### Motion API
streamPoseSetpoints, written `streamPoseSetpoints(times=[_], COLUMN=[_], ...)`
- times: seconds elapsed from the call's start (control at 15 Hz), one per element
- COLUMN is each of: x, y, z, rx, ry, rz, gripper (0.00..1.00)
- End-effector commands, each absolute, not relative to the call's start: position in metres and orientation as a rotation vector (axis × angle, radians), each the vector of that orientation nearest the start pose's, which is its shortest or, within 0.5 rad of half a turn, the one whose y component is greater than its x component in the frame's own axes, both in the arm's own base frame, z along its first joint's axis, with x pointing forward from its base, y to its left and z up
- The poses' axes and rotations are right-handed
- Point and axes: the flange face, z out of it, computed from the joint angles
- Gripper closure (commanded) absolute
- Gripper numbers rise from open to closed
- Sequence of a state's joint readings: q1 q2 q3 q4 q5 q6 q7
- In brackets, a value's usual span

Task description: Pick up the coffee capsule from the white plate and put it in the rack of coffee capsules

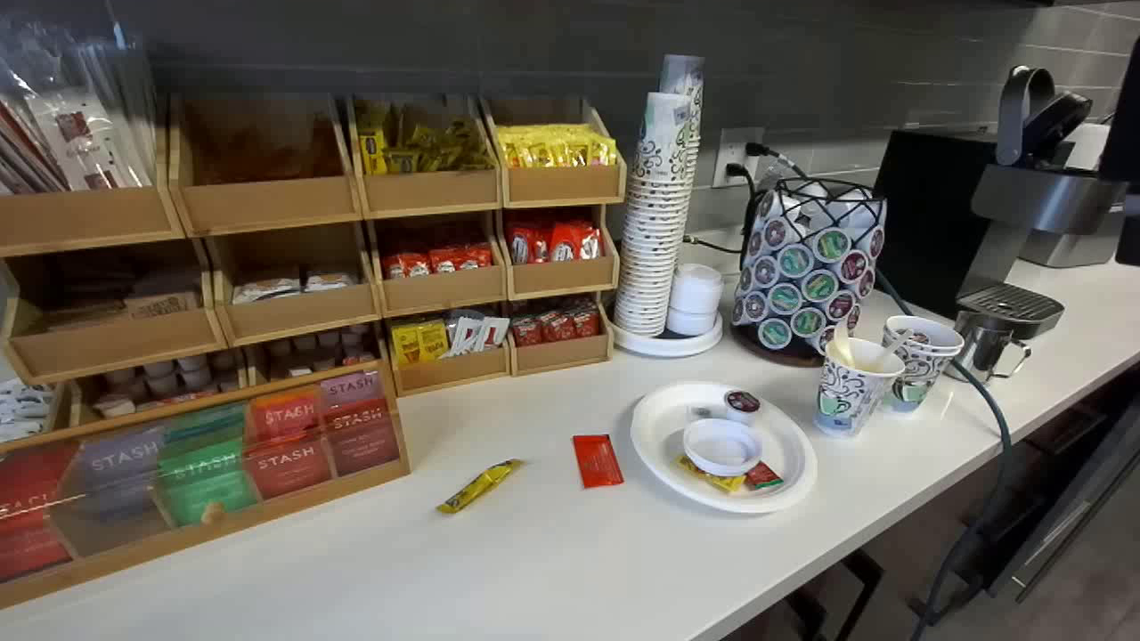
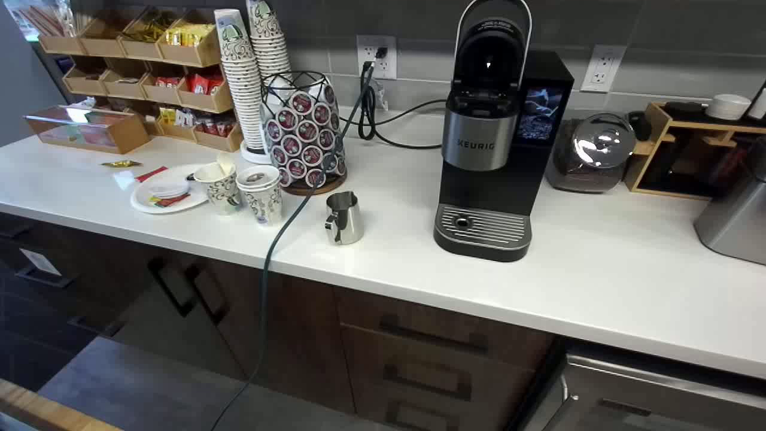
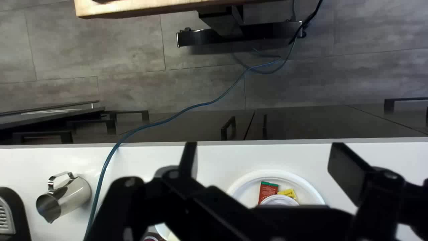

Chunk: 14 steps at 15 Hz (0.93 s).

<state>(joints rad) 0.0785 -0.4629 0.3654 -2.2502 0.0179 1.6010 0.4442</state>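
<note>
A: What stands at the far left in an exterior view?

B: Tiered wooden shelves point(image 1: 432, 193) holding packets point(image 1: 561, 147). Beside them, on the white counter point(image 1: 552, 570), lie a yellow packet point(image 1: 479, 486) and then a flat red packet point(image 1: 598, 460); two stacks of patterned paper cups point(image 1: 655, 258) rise just past the shelves.

A: And the coffee capsule point(image 1: 742, 404)?

B: Next along, on the white plate point(image 1: 650, 445), toward its back, just behind a small white dish point(image 1: 722, 448). Whether the two touch I can't tell. On the dish's opposite side lie a second yellow packet point(image 1: 726, 482) and a red-and-green packet point(image 1: 763, 476).

A: Farther right?

B: The rack of coffee capsules point(image 1: 803, 303), dark and upright, studded with round pods point(image 1: 818, 286). Then a patterned cup point(image 1: 850, 396) with pale pieces point(image 1: 843, 345) poking out, some nested cups point(image 1: 917, 378), a metal pitcher point(image 1: 983, 343) and, in both exterior views, the coffee machine point(image 2: 488, 143) with its handle point(image 1: 1011, 129) up.

A: How do the jaws stand?

B: Released, spread wide. In the wrist view the gripper point(image 3: 264, 164) shows against the counter, its fingers point(image 3: 189, 159) well apart, with part of the plate, its dish and its two packets visible between them.
</note>
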Motion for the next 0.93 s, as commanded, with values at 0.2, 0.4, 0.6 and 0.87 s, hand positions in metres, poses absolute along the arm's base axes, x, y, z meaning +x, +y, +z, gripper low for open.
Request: streamPoseSetpoints(times=[0.2, 0.4, 0.6, 0.87], x=[0.366, 0.381, 0.401, 0.428], y=[0.195, 0.197, 0.196, 0.194], z=[0.478, 0.433, 0.387, 0.354], rx=[-3.213, -3.16, -3.146, -3.178], ry=[0.154, 0.283, 0.407, 0.513], rz=[0.161, 0.072, -0.004, 0.013], gripper=[0.0, 0.0, 0.0, 0.0])
